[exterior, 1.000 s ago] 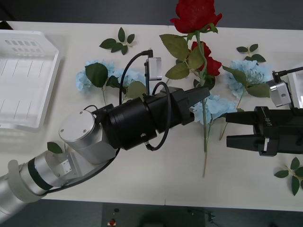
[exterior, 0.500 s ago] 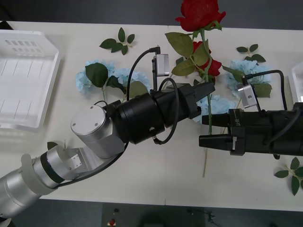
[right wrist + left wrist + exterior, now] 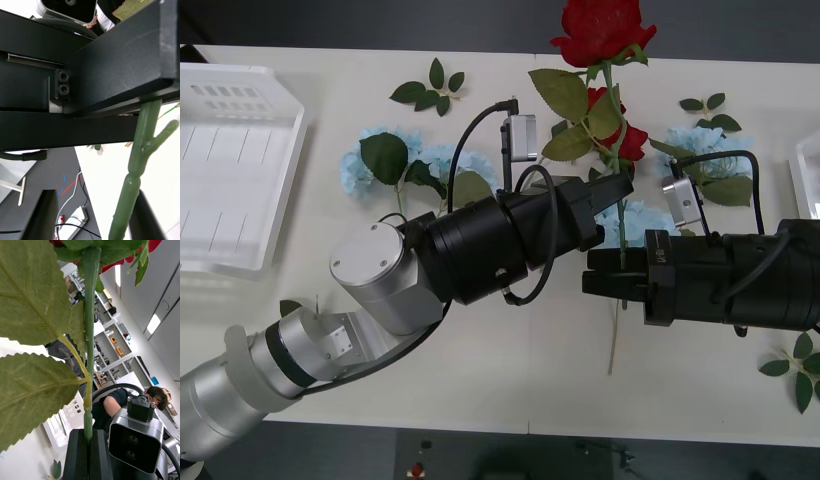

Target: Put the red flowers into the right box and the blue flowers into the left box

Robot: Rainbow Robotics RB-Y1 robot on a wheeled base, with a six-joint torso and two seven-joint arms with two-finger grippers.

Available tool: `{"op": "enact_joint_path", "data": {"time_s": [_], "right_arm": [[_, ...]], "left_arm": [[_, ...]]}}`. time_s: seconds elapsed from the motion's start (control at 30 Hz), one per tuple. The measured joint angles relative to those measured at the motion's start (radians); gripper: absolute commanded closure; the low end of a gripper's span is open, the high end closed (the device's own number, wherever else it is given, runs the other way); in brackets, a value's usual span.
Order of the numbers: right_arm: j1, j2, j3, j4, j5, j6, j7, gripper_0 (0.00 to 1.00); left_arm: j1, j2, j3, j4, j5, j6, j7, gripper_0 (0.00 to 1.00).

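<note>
My left gripper (image 3: 617,190) is shut on the green stem of a red rose (image 3: 598,30), which it holds upright above the table; the left wrist view shows its black fingers (image 3: 78,455) clamped on the stem (image 3: 89,352). Just below that grip, my right gripper (image 3: 592,278) stands open with the stem (image 3: 140,157) between its fingers (image 3: 41,217). A second red rose (image 3: 627,138) lies on the table. Pale blue flowers lie at the left (image 3: 365,165), in the middle (image 3: 638,218) and at the right (image 3: 700,150). The left box (image 3: 280,180) is at far left; the right box rim (image 3: 805,165) is at far right.
Loose green leaf sprigs lie at the back (image 3: 430,88), back right (image 3: 710,103), front right (image 3: 798,370) and beside the left arm (image 3: 295,312). The table's front strip between the arms is bare.
My right gripper has moved left until its fingers straddle the rose stem under the left gripper. The left arm shifted a little with the rose, then held still.
</note>
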Motion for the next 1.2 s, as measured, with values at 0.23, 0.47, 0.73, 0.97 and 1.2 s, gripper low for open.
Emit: {"op": "enact_joint_path", "data": {"time_s": [0.23, 0.47, 0.73, 0.97, 1.2], "right_arm": [[0.0, 0.0, 0.0, 0.0, 0.0, -0.001, 0.0, 1.0], [0.0, 0.0, 0.0, 0.005, 0.0, -0.007, -0.005, 1.0], [0.0, 0.0, 0.0, 0.005, 0.0, -0.007, -0.005, 1.0], [0.0, -0.001, -0.007, 0.005, -0.041, -0.051, -0.007, 1.0], [0.0, -0.128, -0.105, 0.062, -0.135, -0.14, -0.049, 1.0]], "left_arm": [[0.0, 0.002, 0.0, 0.0, 0.0, 0.0, 0.0, 1.0], [0.0, 0.027, 0.0, 0.0, 0.0, 0.0, 0.0, 0.34], [0.004, 0.153, 0.027, -0.014, 0.05, 0.024, 0.0, 0.14], [0.124, 0.327, 0.222, -0.035, 0.089, 0.166, 0.0, 0.14], [0.209, 0.492, 0.387, 0.07, 0.088, 0.445, 0.0, 0.14]]}}
